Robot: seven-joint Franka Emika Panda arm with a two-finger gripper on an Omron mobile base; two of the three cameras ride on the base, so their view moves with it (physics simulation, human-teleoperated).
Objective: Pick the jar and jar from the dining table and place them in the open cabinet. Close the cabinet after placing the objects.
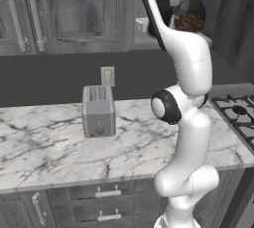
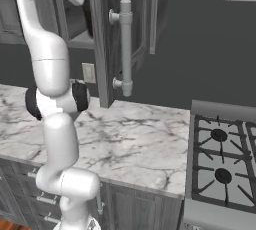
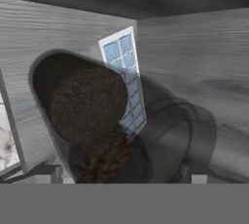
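Jar [image 1: 188, 16] with brown contents is sitting inside the open cabinet [image 1: 225, 19], right before the tool, whose jaws are standing released. Backing straight out is avoiding tipping it.

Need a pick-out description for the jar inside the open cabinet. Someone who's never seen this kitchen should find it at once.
Start at the marble counter with the toaster, then look up and right to the open dark grey wall cabinet beside the stove. On its shelf, behind the white arm, stands the jar. It is clear glass, dark on top with brown pieces at the bottom, against grey wood with a blue-and-white window-patterned panel.
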